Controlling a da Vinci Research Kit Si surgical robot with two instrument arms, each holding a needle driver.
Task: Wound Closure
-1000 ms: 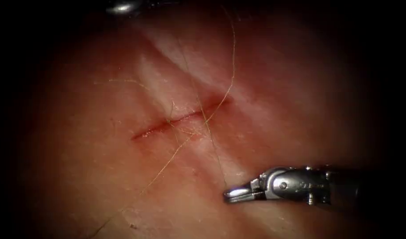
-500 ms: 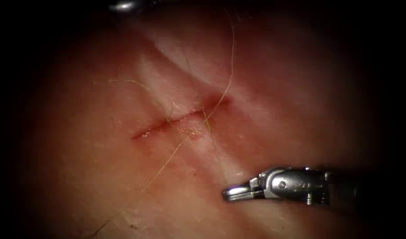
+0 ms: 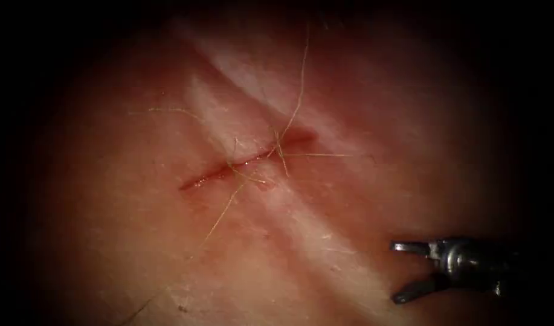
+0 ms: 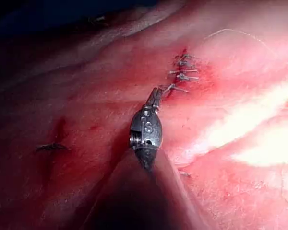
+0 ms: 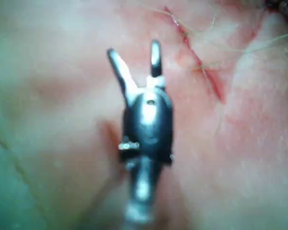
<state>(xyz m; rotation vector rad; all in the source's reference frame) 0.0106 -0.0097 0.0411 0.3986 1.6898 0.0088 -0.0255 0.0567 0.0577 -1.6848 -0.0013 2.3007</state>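
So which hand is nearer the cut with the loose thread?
Right, apparently: the right hand, open, lies lower right of the cut, apart. The left hand sits beside a stitched wound.

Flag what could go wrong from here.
1. The right tool is open and holds nothing, while the thread lies loose across the cut; the stitch may slacken.
2. The open jaws could snag those stray strands.
3. The left tool, shut, sits close to finished stitches and might catch them.

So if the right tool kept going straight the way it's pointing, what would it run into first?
Likely just bare tissue. The right tool, jaws open and empty, points left, passing below the cut and its thread. Depth is uncertain.
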